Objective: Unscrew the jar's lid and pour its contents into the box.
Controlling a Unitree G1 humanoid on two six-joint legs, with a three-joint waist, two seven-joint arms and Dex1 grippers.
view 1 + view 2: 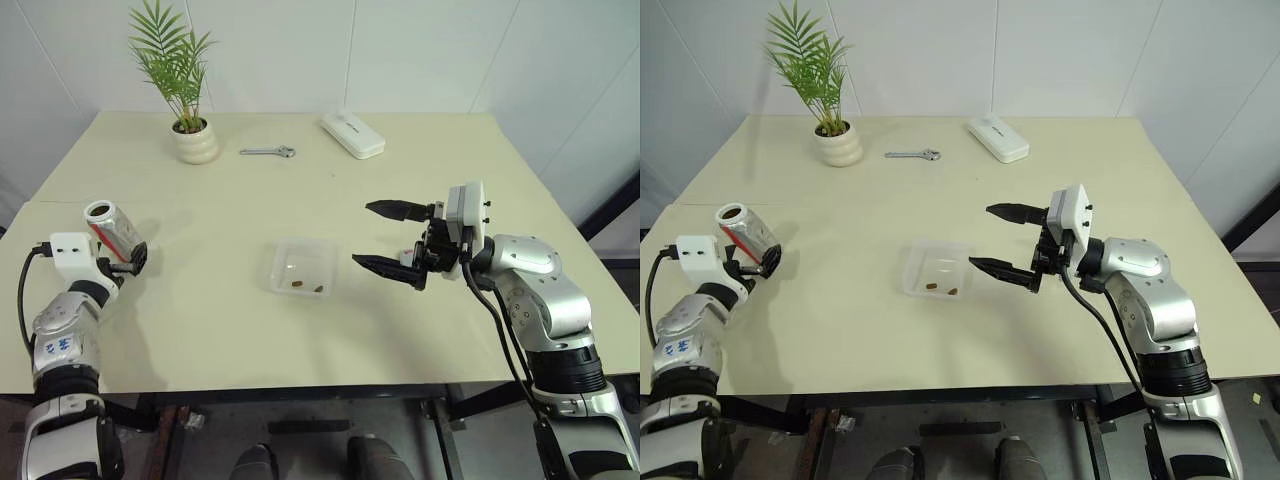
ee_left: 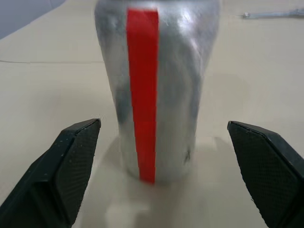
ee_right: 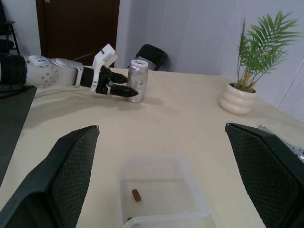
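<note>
The jar, silvery with a red strip, stands upright on the table's left side, and its mouth is uncovered. The lid is partly hidden behind my right gripper. My left gripper is open around the jar's lower part, with a gap between each finger and the jar's wall. The box, a shallow clear tray, lies at the table's middle. A few brown pieces of the contents lie in it. My right gripper hangs open just right of the box, pointing left, with nothing between its fingers.
At the back of the table are a white plant pot, a small wrench and a long white case. A dark chair stands beyond the table's left edge.
</note>
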